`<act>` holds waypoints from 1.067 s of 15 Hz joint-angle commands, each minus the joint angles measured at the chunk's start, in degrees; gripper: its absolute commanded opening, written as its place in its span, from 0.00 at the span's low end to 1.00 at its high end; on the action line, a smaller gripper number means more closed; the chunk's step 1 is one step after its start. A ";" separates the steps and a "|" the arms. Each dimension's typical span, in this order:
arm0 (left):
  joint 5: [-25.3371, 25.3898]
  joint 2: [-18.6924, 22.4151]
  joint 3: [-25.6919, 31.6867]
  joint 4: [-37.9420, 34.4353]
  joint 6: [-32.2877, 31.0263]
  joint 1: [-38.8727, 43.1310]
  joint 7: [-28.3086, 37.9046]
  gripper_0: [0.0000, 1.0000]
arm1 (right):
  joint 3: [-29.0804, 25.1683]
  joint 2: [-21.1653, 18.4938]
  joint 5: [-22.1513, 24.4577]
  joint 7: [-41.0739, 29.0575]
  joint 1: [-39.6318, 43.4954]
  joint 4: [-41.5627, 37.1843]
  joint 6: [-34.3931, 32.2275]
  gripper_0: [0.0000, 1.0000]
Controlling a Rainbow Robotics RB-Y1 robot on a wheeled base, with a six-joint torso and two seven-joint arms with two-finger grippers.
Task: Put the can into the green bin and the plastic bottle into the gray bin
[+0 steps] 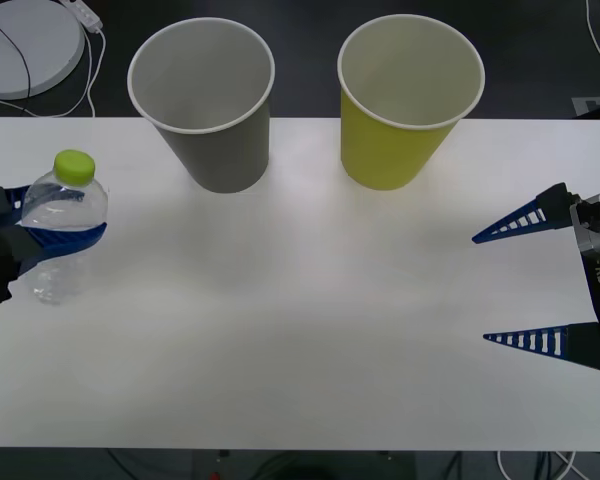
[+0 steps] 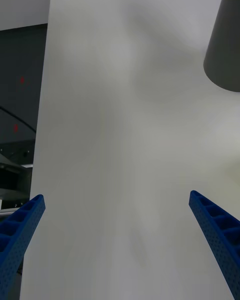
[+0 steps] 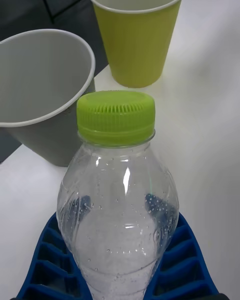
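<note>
Your left gripper [image 1: 50,225]: jaws clamped on plastic bottle [image 1: 65,225], upright at worktop [image 1: 300,300] left edge | right gripper [image 1: 528,288]: jaws wide open, holding nothing, right side | gray bin [image 1: 205,100], green bin [image 1: 405,100] upright at far edge.

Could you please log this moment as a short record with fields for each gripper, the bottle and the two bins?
left gripper: at the table's left edge, shut on the plastic bottle
plastic bottle: upright, lime-green cap on
right gripper: open, over the table's right side, holding nothing
gray bin: upright at the table's far edge, nearer the bottle
green bin: upright beside the gray bin, on its right
table: white
</note>
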 commanded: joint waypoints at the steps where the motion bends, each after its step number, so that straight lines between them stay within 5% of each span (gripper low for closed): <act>1: 0.75 1.79 1.22 1.43 -0.48 -0.24 0.14 0.00 | 0.00 0.00 0.00 0.00 0.00 0.00 0.00 1.00; 5: 4.35 6.18 1.31 8.46 -0.57 -3.84 -0.57 0.00 | 0.00 0.00 0.00 0.00 0.00 0.00 0.00 1.00; 16: 3.38 16.55 -8.36 26.92 -9.62 -25.29 -0.21 0.00 | 0.00 0.00 0.00 0.00 0.00 0.00 0.00 1.00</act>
